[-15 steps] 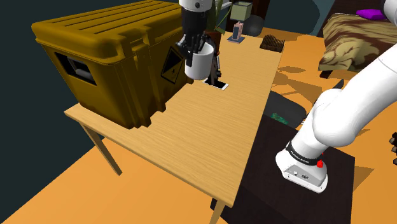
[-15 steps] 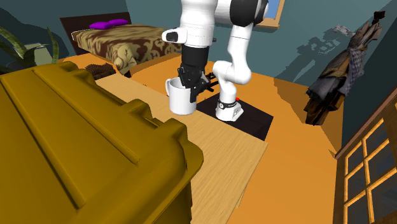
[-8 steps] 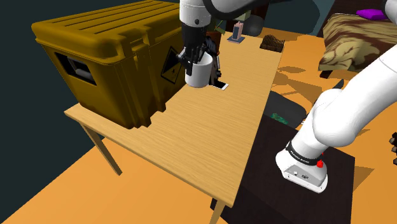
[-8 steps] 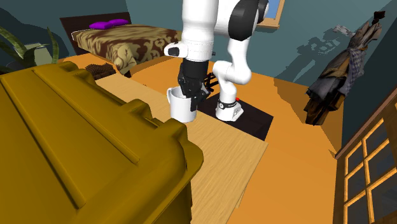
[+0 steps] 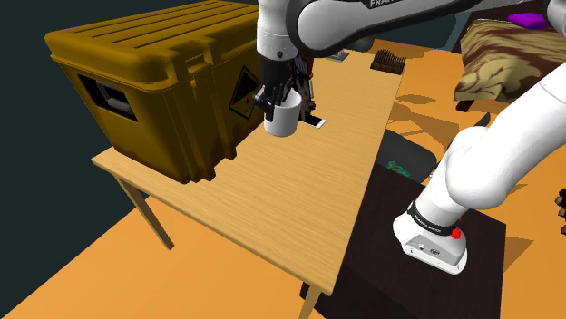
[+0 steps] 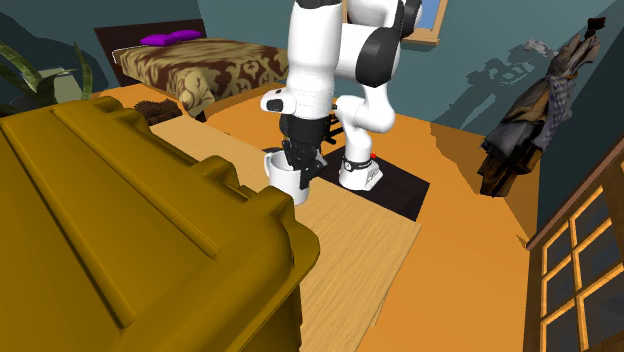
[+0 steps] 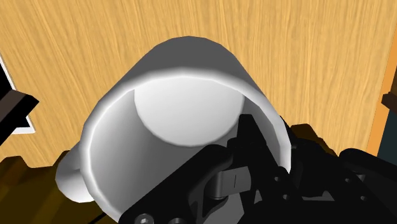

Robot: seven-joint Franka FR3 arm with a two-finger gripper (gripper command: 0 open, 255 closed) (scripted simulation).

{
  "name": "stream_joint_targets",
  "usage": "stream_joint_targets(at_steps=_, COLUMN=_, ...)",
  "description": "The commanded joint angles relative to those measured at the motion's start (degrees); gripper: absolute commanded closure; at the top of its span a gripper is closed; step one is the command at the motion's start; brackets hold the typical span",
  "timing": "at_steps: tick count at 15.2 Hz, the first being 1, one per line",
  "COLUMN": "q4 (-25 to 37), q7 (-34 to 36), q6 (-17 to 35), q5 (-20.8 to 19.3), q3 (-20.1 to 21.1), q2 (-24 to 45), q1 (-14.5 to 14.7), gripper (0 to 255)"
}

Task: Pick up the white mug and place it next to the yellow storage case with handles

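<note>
The white mug [image 5: 283,119] hangs upright from my gripper [image 5: 278,98], very low over the wooden table [image 5: 299,199]; I cannot tell whether it touches. My gripper is shut on the mug's rim wall, one finger [image 7: 249,135] inside the mug [image 7: 181,114] and the other outside. The big yellow storage case [image 5: 154,82] with handles stands just to the shoulder view's left of the mug. In the second exterior view the mug [image 6: 281,172] sits right behind the case's [image 6: 120,230] near corner, under the gripper [image 6: 303,160].
A small flat white-edged object [image 5: 314,121] lies on the table just beyond the mug. A dark comb-like item [image 5: 388,61] rests at the table's far end. A bed [image 5: 508,50] stands beyond, and the black stand [image 5: 426,272] is by the table's right edge.
The gripper has come down with the mug, from well above the table to just over it, close beside the yellow case.
</note>
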Motion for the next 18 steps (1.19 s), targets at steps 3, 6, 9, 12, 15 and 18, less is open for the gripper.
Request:
stream_joint_targets(at_steps=3, q4=-3.03, q7=0.17, q6=3.29, q5=-0.06, q3=0.12, q2=0.22, q1=0.03, gripper=255)
stream_joint_targets(at_steps=6, q4=-4.89, q7=0.39, q6=5.61, q5=-0.20, q3=0.25, q2=0.70, q1=0.05, gripper=255)
stream_joint_targets(at_steps=9, q4=-6.65, q7=0.64, q6=7.94, q5=-0.39, q3=0.40, q2=1.30, q1=0.05, gripper=255)
stream_joint_targets(at_steps=12, q4=-8.31, q7=0.93, q6=10.29, q5=-0.63, q3=0.56, q2=2.02, q1=0.03, gripper=255)
stream_joint_targets(at_steps=15, q4=-9.86, q7=1.27, q6=12.64, q5=-0.93, q3=0.72, q2=2.86, q1=0.00, gripper=255)
stream_joint_targets(at_steps=18, q4=-11.30, q7=1.66, q6=15.00, q5=-1.30, q3=0.89, q2=3.83, q1=-0.04, gripper=255)
